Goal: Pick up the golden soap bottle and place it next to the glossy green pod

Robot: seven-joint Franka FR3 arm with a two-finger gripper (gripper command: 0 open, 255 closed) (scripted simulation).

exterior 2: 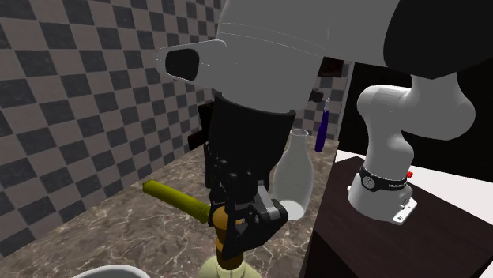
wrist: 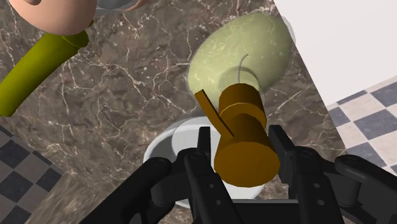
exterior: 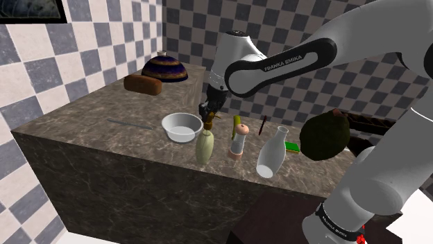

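Down over the brown pump head, your pincer [wrist: 242, 137] may or may not yet grip the soap bottle [exterior: 203, 147], pale body w/ brown top. It's upright on the worktop [exterior: 90, 128] near the edge, just beside the white bowl [exterior: 182, 127].

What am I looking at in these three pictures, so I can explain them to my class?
It is a simulated white robot arm on a stand, with a black end effector. One picture looks down from beside the stand, one from close by the hand, one from a camera on the hand. On the dark marbled counter are a white bowl, a pale green soap bottle with a brown pump, a clear glass bottle and a small glossy green pod. The end effector is down over the pump; whether it grips yet is unclear.
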